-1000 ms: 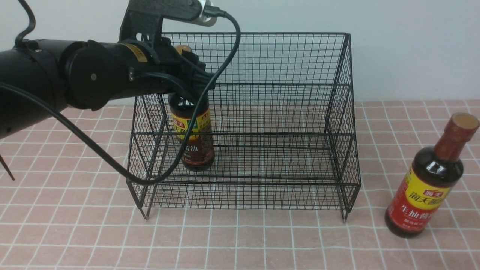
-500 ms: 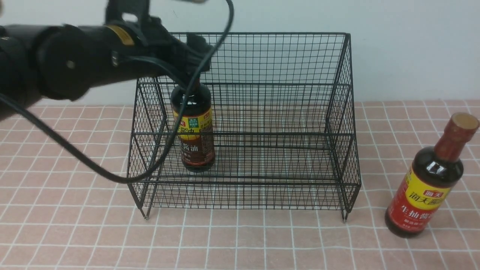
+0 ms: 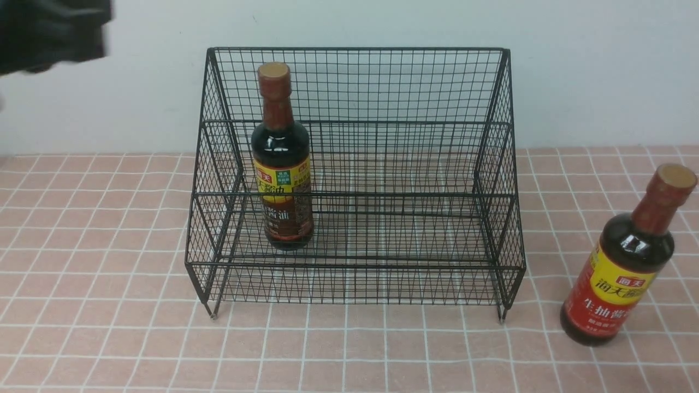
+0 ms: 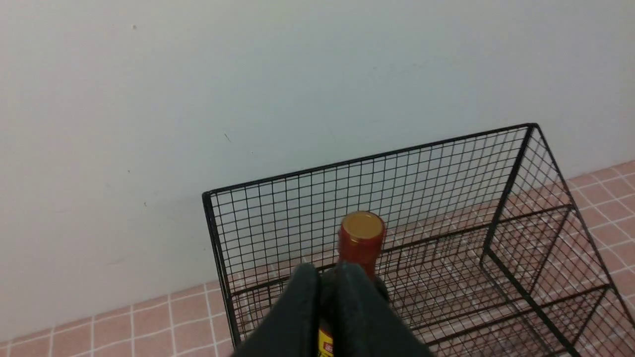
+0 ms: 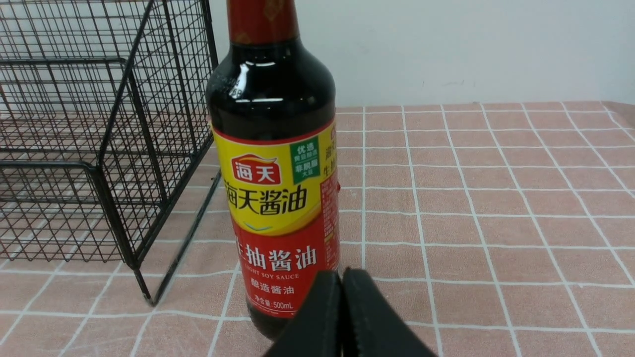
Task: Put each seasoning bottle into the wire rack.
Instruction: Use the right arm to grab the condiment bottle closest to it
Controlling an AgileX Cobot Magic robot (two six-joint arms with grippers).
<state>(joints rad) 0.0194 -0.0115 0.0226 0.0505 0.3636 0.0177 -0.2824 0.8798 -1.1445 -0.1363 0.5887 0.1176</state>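
Note:
The yellow-and-brown-label bottle stands upright on the lower tier of the wire rack, near its left side. Nothing holds it. My left arm is a blurred black shape at the top left, well clear of the rack. In the left wrist view my left gripper has its jaws nearly together, empty, above and in front of the bottle's cap. The yellow-and-red-label bottle stands on the table right of the rack. My right gripper is shut and empty just in front of that bottle.
The rack's right side wall stands close to the left of the red-label bottle. A pale wall runs right behind the rack. The table is covered with a pink tiled cloth.
My left gripper has let go of the brown-label bottle's neck and pulled up and away to the left, out of the rack. The bottle stays standing. The red-label bottle has not moved.

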